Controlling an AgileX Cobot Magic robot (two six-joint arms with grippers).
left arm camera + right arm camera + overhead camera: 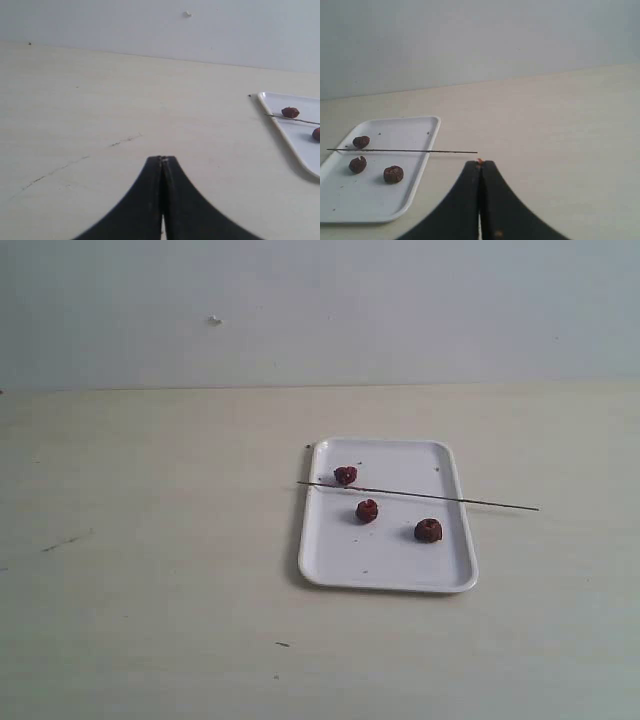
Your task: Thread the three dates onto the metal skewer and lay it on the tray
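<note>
L jaws: two matte-black halves, smooth finish. Each half widens in a concave curve toward cam and narrows to a blunt tip (156, 162). Thin pale line runs btwn halves. R jaws: same colour, same profile. Orange speck (479, 161) at tip; second speck (495, 233) lower, beside centre line.

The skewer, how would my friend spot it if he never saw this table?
Find the white tray on the pale table. Across its far half lies the skewer, poking well past one side. It is the only thin, straight, dark rod; the three dates beside it are small, round and red-brown.
</note>
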